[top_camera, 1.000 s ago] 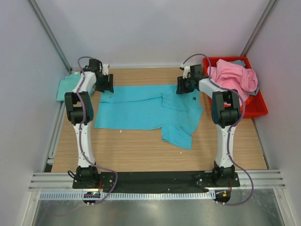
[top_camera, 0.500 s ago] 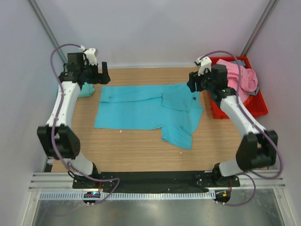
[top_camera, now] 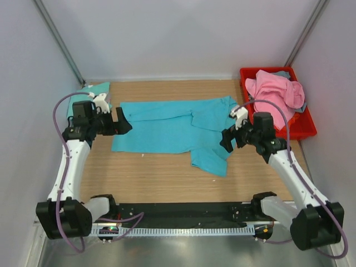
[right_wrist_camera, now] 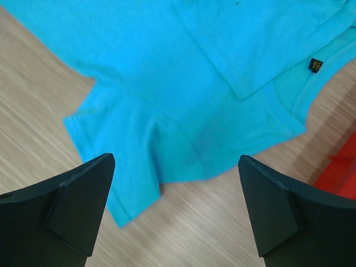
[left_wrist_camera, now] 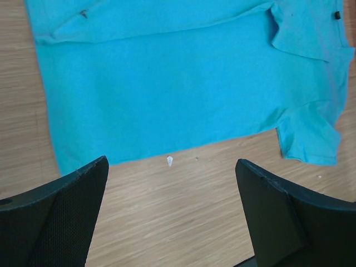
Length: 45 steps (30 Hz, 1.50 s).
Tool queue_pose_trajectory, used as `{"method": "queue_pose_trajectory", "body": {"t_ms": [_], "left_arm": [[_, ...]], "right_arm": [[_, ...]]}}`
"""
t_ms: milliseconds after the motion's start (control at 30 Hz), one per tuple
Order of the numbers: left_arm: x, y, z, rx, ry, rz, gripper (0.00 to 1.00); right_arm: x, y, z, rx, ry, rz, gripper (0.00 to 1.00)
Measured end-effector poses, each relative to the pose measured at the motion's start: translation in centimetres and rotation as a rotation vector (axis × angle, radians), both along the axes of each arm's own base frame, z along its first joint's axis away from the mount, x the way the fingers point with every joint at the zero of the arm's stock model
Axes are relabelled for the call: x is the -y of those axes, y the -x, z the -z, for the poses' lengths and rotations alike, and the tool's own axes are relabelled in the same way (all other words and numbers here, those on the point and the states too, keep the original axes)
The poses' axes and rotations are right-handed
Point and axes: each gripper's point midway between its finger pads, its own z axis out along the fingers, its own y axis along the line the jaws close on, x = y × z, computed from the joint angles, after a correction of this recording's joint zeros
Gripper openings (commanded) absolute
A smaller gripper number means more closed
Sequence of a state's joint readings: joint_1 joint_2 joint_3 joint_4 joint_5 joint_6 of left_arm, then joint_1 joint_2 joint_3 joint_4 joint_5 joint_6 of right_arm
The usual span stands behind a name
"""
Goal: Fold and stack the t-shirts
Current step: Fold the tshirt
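The left gripper's fingers (left_wrist_camera: 61, 211) are spread wide with nothing between them but air; under them lie the near hem of the turquoise shirt (top_camera: 161, 130) and bare wood, with a white speck (left_wrist_camera: 169, 161) just off that hem. The left gripper (top_camera: 120, 120) hangs over the shirt's left edge. The right gripper's fingers (right_wrist_camera: 72, 200) also stand wide apart and hold nothing; the right gripper (top_camera: 226, 139) hovers over the shirt's right side, above the sleeve that sticks out toward the arm bases.

The turquoise shirt lies spread flat on the table (top_camera: 161, 178), collar end to the right, with a strip folded over along its far side. The mint-green shirt (top_camera: 95, 89) lies off its far left corner, apart from it. To the right of the turquoise shirt stands the red bin (top_camera: 306, 130), with the pink shirt (top_camera: 275, 92) heaped in it and the grey-blue shirt (top_camera: 282, 73) showing from beneath the pink one
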<state>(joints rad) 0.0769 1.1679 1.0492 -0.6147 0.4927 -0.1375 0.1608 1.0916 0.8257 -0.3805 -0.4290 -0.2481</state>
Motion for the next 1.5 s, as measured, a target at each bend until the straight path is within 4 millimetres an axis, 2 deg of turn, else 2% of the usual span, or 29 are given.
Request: {"method": "queue_pose_trajectory", "body": {"t_ms": [100, 167, 200, 333, 367, 500, 600, 733, 967, 1300, 1500], "left_arm": [[-1.1, 0.8, -0.4, 0.054, -0.073, -0.017, 0.97], [-2.2, 0.9, -0.5, 0.093, -0.151, -0.033, 0.91], [-2.9, 1.0, -0.2, 0.103, -0.193, -0.045, 0.91], [-5.4, 1.9, 3.0, 0.064, -0.344, -0.084, 0.92], [-5.9, 2.2, 3.9, 0.048, -0.373, -0.088, 0.97], [-6.8, 3.6, 6.3, 0.002, -0.431, -0.085, 0.98], [-7.3, 3.4, 6.2, 0.008, -0.457, -0.093, 0.98], [-7.8, 3.4, 6.5, -0.005, -0.481, -0.108, 0.97], [-8.3, 2.9, 6.6, -0.024, -0.500, -0.123, 0.96], [-8.4, 2.8, 7.3, -0.051, -0.503, -0.120, 0.95], [-8.4, 2.8, 7.3, -0.050, -0.503, -0.120, 0.96]], "right_arm": [[0.8, 3.4, 1.6, 0.064, 0.104, -0.091, 1.00], [1.5, 4.9, 2.3, 0.123, 0.175, -0.144, 1.00], [1.7, 5.4, 2.8, 0.142, 0.210, -0.171, 0.98], [2.2, 7.1, 5.8, 0.152, 0.321, -0.282, 0.93], [2.2, 7.5, 6.7, 0.138, 0.341, -0.313, 0.92], [1.2, 9.1, 9.7, 0.052, 0.363, -0.440, 0.88], [-0.3, 10.4, 11.0, -0.006, 0.352, -0.547, 0.83], [-1.8, 11.6, 12.3, -0.051, 0.372, -0.657, 0.81], [-2.0, 12.5, 14.1, -0.117, 0.413, -0.721, 0.79], [-1.3, 11.8, 15.0, -0.108, 0.458, -0.685, 0.74], [-1.8, 10.9, 15.2, -0.147, 0.450, -0.676, 0.55]]}}
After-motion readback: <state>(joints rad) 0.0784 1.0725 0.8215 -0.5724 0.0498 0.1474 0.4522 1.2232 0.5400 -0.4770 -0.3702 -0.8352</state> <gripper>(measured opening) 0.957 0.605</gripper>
